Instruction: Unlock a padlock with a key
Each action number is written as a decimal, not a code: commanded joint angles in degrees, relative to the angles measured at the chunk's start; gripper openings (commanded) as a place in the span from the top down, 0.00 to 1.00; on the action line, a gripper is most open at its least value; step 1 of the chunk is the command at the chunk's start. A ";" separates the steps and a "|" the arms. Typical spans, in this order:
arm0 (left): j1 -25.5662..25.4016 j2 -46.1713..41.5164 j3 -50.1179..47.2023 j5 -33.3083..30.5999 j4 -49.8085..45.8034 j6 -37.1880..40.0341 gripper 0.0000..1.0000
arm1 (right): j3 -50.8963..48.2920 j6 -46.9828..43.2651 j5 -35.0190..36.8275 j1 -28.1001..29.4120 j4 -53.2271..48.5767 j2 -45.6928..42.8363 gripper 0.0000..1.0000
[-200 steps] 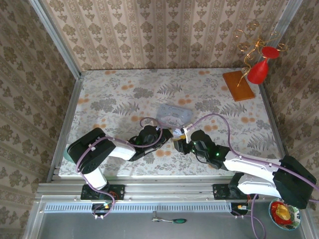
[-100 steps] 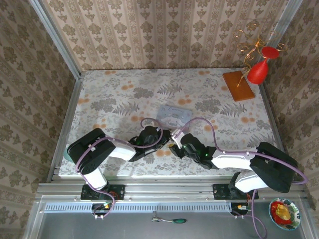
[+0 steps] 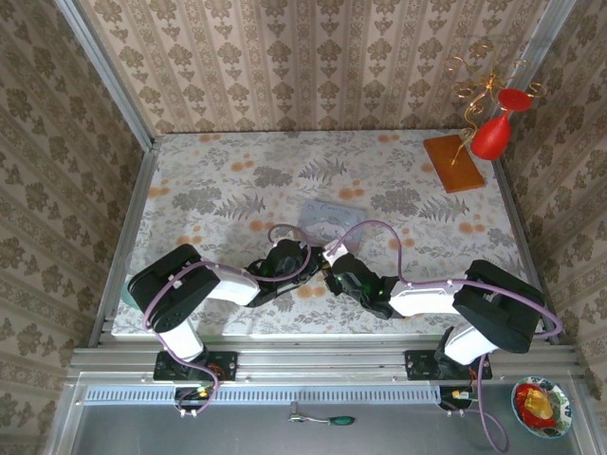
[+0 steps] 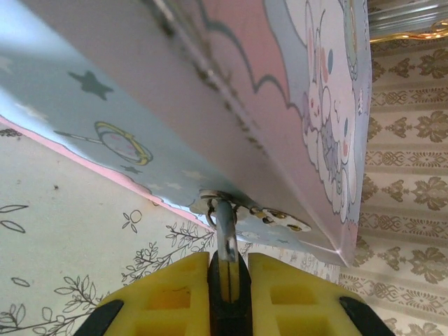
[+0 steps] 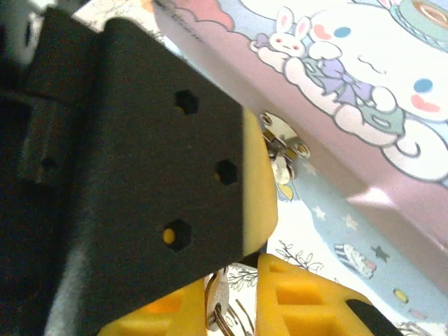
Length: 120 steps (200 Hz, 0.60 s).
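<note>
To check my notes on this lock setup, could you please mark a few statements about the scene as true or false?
1. The left fingers pinch the padlock hanging at the tin's clasp. True.
2. A small key sits between the right fingers. True.
3. The tin is plain red. False: it is pale blue and pink with a cartoon rabbit.
4. The green-handled tool lies right beside the tin. False: it lies on the grey ledge, well away from the tin.
</note>
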 commanded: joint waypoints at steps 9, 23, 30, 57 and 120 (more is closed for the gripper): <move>-0.91 -2.09 1.95 2.45 1.22 2.23 1.00 | 0.73 16.05 -1.81 -0.06 6.52 -0.29 0.89; -0.86 -2.09 1.96 2.35 0.81 2.38 1.00 | -1.48 23.61 -6.75 -0.05 13.69 -0.28 0.91; -0.86 -2.00 1.89 2.21 0.81 2.42 1.00 | -2.40 27.43 -8.93 -0.07 17.24 0.04 0.91; -0.61 -2.35 1.35 1.57 0.08 3.23 1.00 | -5.40 37.97 -12.13 -0.46 26.35 1.93 0.93; 0.13 -2.61 1.20 1.31 -3.34 6.82 1.00 | -6.04 32.81 -10.90 -1.00 15.05 -3.27 0.73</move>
